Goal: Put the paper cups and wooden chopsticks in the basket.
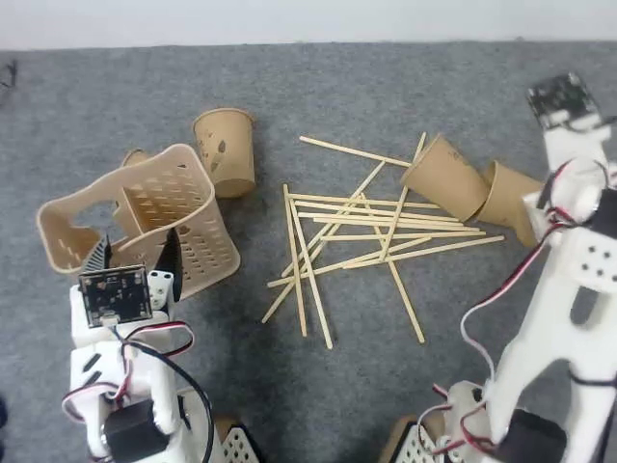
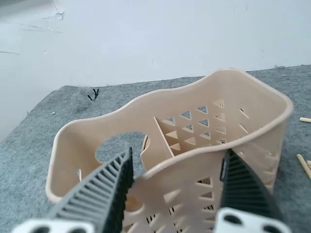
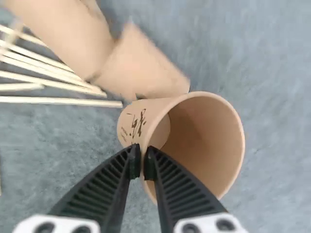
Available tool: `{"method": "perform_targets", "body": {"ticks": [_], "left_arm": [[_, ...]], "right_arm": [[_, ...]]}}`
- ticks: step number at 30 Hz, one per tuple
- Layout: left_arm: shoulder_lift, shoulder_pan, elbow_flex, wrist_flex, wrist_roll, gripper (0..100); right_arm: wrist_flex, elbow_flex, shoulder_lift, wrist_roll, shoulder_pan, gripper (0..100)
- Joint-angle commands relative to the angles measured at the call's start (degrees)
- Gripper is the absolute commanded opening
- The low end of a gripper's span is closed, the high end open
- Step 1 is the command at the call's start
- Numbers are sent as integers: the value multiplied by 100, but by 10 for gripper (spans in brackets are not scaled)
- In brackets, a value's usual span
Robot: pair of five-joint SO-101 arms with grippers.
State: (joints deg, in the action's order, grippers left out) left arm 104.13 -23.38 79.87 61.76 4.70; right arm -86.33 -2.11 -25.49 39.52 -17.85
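A tan paper cup (image 3: pixel 194 136) with dark print on its wall is held tipped over above the grey mat (image 1: pixel 386 87) at the right. Its mouth is open, and the right gripper (image 3: pixel 141 154) is clamped on its rim. Two more cups (image 1: pixel 443 177) lie nearby, against the scattered wooden chopsticks (image 1: pixel 366 227). Another cup (image 1: pixel 224 149) stands near the tilted beige basket (image 1: pixel 193 217), which has triangular holes. The left gripper (image 1: pixel 135 256) is spread wide astride the basket's near wall.
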Motion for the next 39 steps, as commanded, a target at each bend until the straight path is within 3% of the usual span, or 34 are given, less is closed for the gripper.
{"method": "perform_targets", "body": {"ticks": [1,5,11,13,18,20,23,28,30,33,37,39], "left_arm": [[18,-316,-13,492,-237,276],[18,-1073,-813,818,-941,276],[18,-3499,-1429,800,-1380,276],[18,-3393,-1473,791,-1802,277],[18,-1565,-1490,774,-1714,277],[18,-1178,-1604,738,-1749,276],[18,-1538,-1974,686,-1749,276],[18,-3112,-1956,519,-1758,276],[18,-3780,-1446,202,-1820,276],[18,-4519,-119,-1073,-2321,276],[18,-4624,1666,-3692,-2585,276],[-132,-4633,1587,-3956,-2585,276]], "right_arm": [[-1147,1943,-224,-62,752,6],[-1640,2980,22,-466,1437,6],[-1604,3103,110,-545,2440,6],[-1552,3086,110,-571,2677,6],[-1560,3068,233,-659,2826,7],[-1613,3068,295,-809,2800,7],[-1569,3095,312,-835,2879,7],[-1270,3235,321,-826,3618,7],[-919,3323,321,-826,3943,7],[-321,3402,321,-853,4435,7],[435,3393,338,-853,5200,7],[787,3385,347,-853,5525,7]]}}
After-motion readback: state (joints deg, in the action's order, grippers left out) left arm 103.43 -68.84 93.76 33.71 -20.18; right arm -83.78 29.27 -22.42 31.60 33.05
